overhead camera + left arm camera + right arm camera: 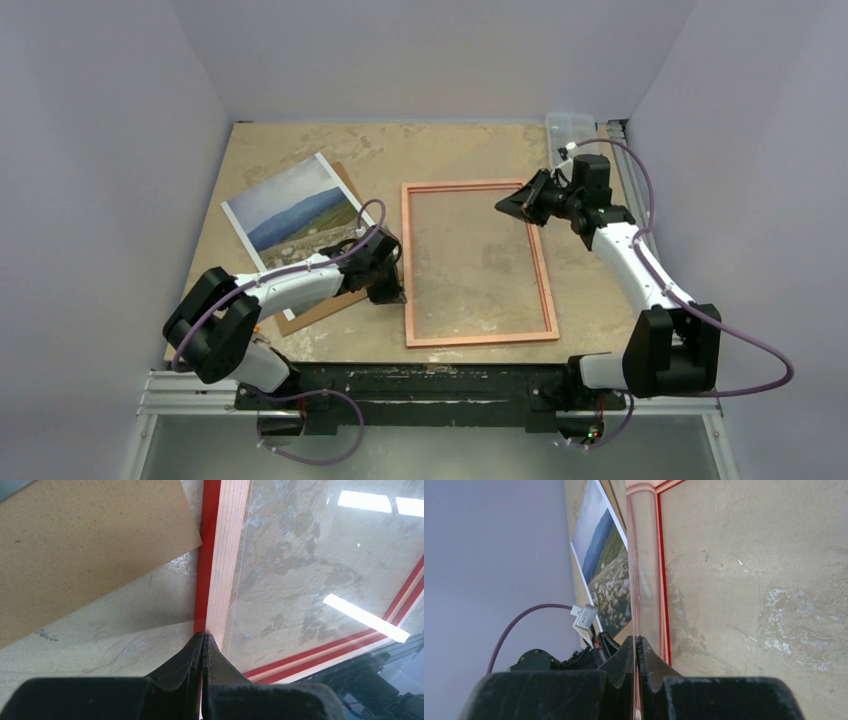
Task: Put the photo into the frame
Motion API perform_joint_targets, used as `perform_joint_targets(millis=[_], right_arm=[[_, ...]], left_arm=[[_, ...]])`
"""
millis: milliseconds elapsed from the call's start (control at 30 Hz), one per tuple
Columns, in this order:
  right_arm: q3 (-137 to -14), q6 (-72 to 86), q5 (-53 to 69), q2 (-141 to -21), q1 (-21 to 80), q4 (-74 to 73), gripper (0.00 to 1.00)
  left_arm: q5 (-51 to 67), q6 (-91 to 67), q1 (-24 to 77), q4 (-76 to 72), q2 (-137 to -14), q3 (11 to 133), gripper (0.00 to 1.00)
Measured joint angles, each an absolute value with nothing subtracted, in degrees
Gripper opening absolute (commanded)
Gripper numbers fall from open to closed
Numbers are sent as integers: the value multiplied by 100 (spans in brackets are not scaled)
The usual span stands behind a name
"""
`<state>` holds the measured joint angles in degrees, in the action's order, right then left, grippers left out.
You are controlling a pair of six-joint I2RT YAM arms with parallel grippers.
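Note:
The frame (480,337) lies mid-table with its copper-brown back up and the table showing through it. The photo (295,205), a landscape print, lies face up to its left, partly on a brown backing board (320,308). My left gripper (393,295) is shut, its tips (204,636) resting on the outer edge of the frame's left rail (225,555). My right gripper (503,207) is above the frame, toward its far right corner. In the right wrist view it (636,639) is shut on the thin edge (643,555) of the clear pane, held up above the frame, and the photo (604,555) shows beyond.
The backing board (90,545) lies just left of the left rail. A clear plastic box (570,128) stands at the back right corner. Walls enclose the table on three sides. The left arm (539,662) shows low in the right wrist view.

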<state>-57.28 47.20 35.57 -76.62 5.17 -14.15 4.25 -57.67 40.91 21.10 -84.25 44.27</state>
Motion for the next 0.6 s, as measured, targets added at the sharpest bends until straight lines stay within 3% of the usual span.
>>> perform_joint_targets(millis=[600], right_arm=[[-5194, 4488, 3590, -7686, 456, -1061, 0]], left_arm=[[423, -5743, 4088, 2176, -8442, 4464, 0]])
